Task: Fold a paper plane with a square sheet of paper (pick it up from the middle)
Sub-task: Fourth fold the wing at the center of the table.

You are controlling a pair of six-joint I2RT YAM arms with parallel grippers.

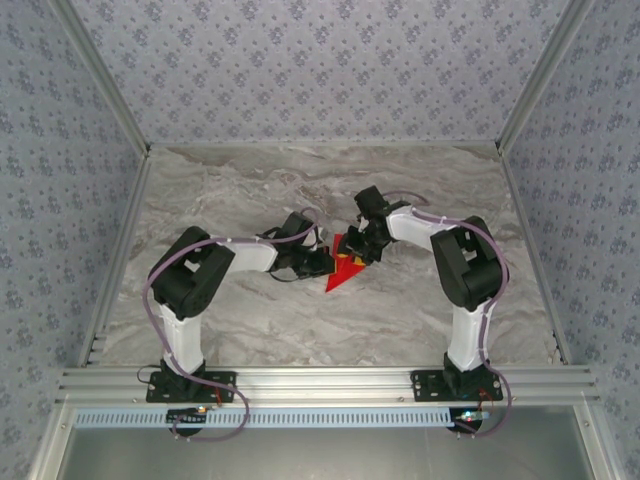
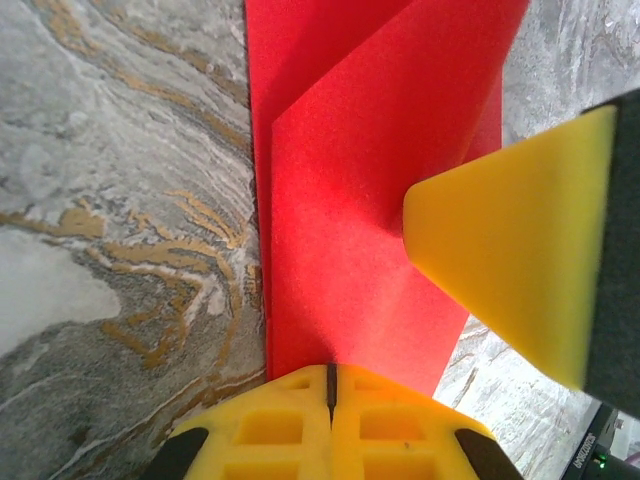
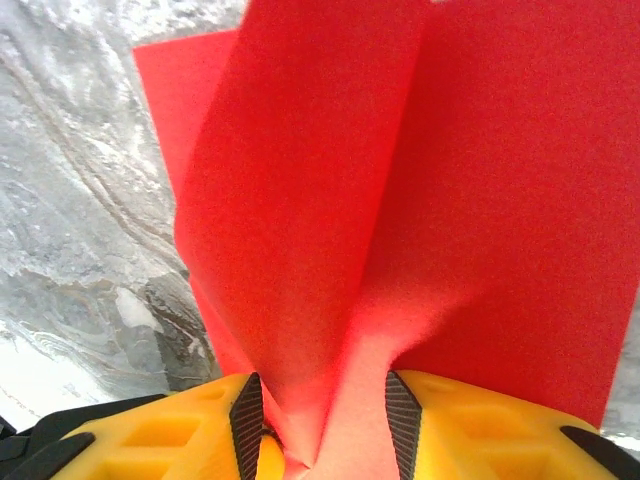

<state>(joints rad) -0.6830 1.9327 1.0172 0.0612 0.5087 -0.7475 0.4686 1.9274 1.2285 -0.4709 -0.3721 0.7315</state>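
In the middle of the top view, the red paper (image 1: 345, 272) is resting partly folded on the marble table (image 1: 250, 190), its point aiming toward the lower left, and both arms are meeting over it. The left gripper (image 2: 330, 385) is clenching shut on the paper's edge at the bottom centre of its wrist view, while a yellow fingertip (image 2: 510, 270) is touching the sheet from the right. The right gripper (image 3: 322, 425) has a raised, bunched fold of the paper between its partly spread fingers at the bottom of its own view.
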